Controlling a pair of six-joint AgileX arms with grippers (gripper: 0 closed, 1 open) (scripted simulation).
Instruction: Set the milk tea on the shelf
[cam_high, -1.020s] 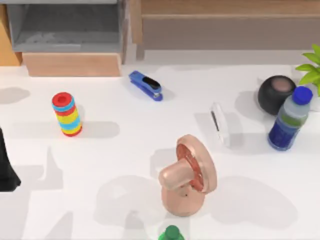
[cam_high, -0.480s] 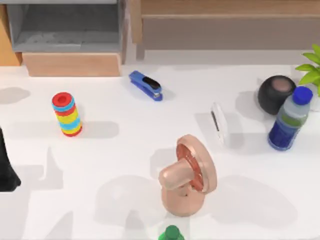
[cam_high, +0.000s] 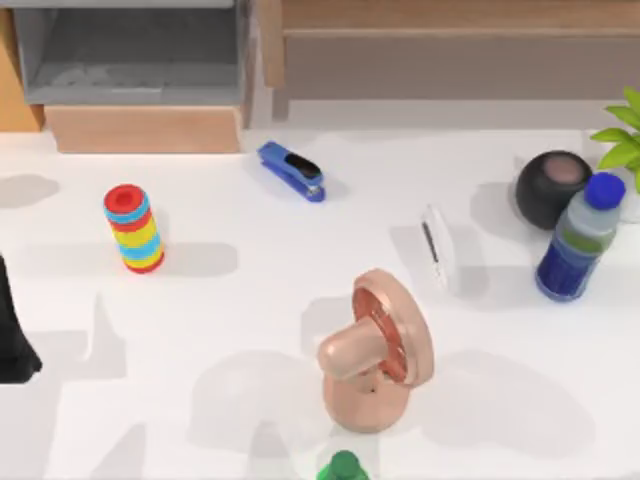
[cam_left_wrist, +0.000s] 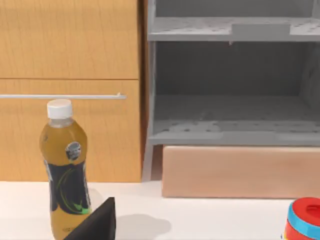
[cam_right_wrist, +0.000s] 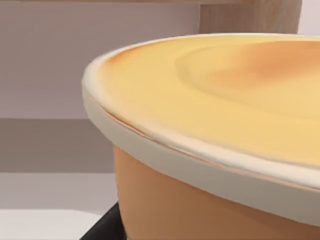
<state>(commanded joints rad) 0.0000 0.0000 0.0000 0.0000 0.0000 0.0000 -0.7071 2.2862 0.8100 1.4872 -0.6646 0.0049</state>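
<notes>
- You are seeing the milk tea, a tan cup with a cream rimmed lid (cam_right_wrist: 210, 125), close up in the right wrist view. The wide light-wood shelf with its brownish-grey recess (cam_right_wrist: 50, 65) is lying behind it.
- You cannot tell whether the right gripper is clamping it.
- The left gripper (cam_left_wrist: 97, 225) is idling at the table's left edge, state unclear.
- Likely light, with thin walls. Be gripping mid-wall below the rim, gently, with the cup upright.

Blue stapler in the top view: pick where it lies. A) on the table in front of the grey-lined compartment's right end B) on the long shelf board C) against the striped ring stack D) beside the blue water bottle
A: the blue stapler lies on the white table, just in front of the grey-lined compartment.
</notes>
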